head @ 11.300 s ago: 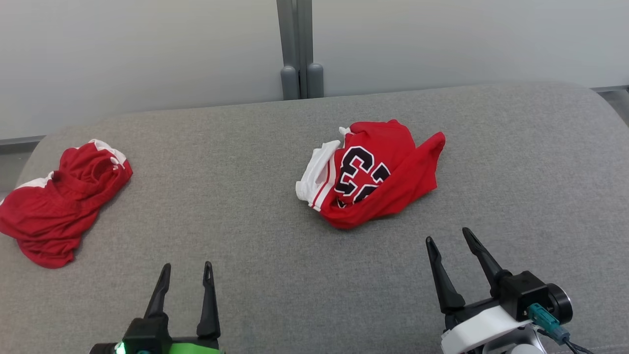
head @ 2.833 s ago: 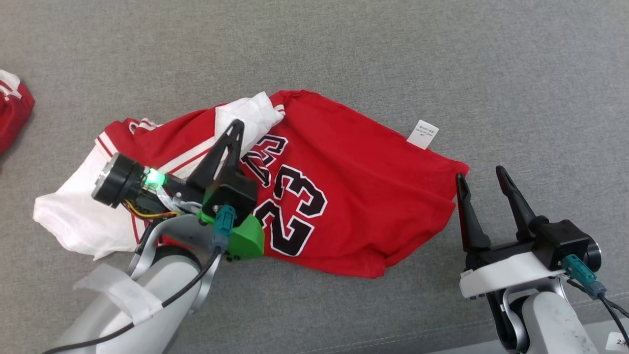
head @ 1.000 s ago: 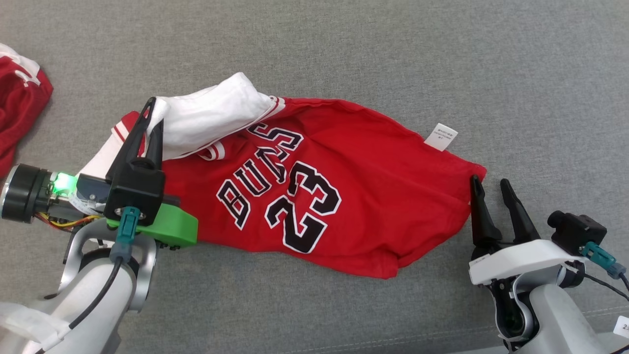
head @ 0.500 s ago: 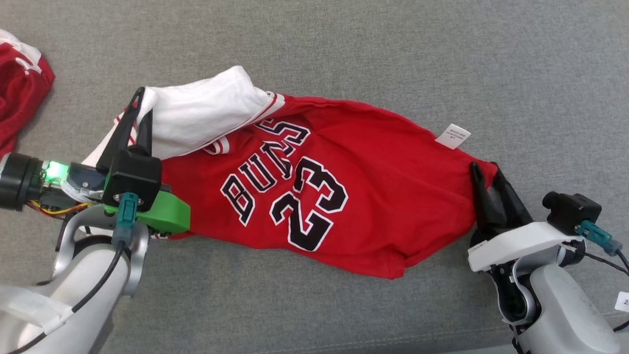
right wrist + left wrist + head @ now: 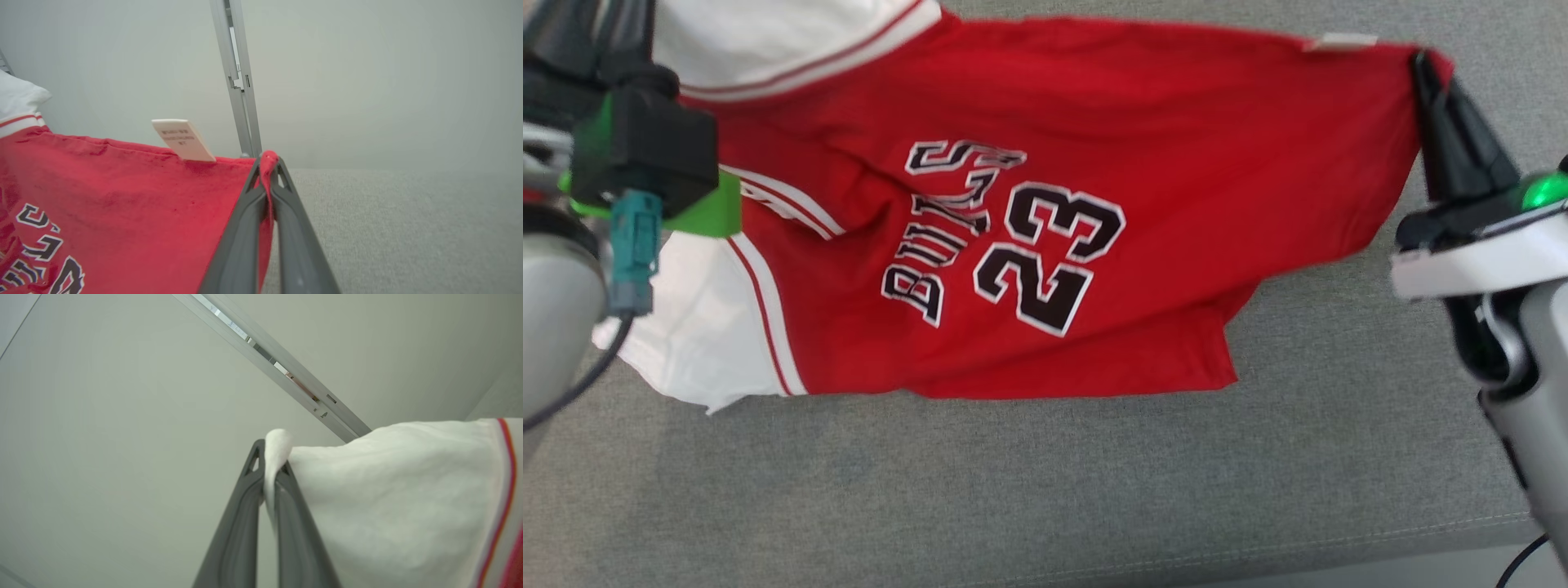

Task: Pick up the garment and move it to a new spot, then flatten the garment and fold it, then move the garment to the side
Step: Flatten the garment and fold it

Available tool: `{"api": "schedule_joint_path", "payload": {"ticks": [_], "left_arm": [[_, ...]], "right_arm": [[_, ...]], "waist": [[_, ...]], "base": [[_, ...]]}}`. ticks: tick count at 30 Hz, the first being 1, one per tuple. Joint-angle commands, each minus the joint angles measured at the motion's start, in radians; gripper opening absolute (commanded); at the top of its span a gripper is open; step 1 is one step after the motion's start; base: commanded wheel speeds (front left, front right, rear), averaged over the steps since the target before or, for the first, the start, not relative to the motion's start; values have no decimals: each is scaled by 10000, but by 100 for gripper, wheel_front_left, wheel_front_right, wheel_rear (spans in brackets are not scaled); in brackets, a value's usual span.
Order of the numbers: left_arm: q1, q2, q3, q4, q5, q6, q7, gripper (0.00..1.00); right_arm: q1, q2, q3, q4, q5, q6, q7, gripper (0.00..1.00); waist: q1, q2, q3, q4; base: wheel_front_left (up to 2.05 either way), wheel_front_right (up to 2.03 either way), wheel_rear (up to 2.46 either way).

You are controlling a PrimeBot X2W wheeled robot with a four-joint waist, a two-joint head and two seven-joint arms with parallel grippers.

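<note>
Head view showed the garment held up over the grey surface — left hand clamped on its white sleeve, right hand clamped on a red corner — so the pick-up seemed done, with placing, flattening, folding and moving aside left to do.

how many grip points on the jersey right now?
2 on the jersey: left gripper shut on the white sleeve edge, upper left in the head view; right gripper shut on the red corner beside the tag, upper right.
</note>
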Motion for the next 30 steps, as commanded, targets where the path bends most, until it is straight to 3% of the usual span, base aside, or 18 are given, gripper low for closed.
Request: {"api": "schedule_joint_path", "payload": {"ticks": [1,7,11,17,21,25,30], "left_arm": [[-819,86,78,11,204,-264,-168,0],[-4403,-404,-37,1078,664,-1591,-887,0],[-6981,-940,-63,2468,1073,-2074,-1729,0],[-10547,-1912,-170,4480,1795,-1729,-3035,0],[-12007,-2213,-679,4307,1941,-1492,-3093,0],[-12001,-1959,-978,3171,1207,-1078,-3097,0],[-9905,-1318,-1151,1521,-56,-363,-3100,0]], "right_arm": [[-787,-413,39,-116,-90,1,0,0],[-4234,-1880,563,296,-5,1,0,0],[-6826,-2297,850,1101,-220,1,0,0],[-9986,-2155,572,1950,-1011,3,0,0],[-10972,-2396,707,1819,-1451,3,0,0],[-11015,-2852,973,1368,-1396,3,0,0],[-9698,-2940,875,458,-825,1,0,0]], "waist": [[0,0,307,-34],[0,0,1304,5],[0,0,2029,-67],[0,0,2605,-220],[0,0,3051,-171],[0,0,3599,81],[0,0,3884,388]], "base": [[0,0,0],[0,0,0],[0,0,0],[0,0,0],[0,0,0],[0,0,0],[0,0,0]]}}
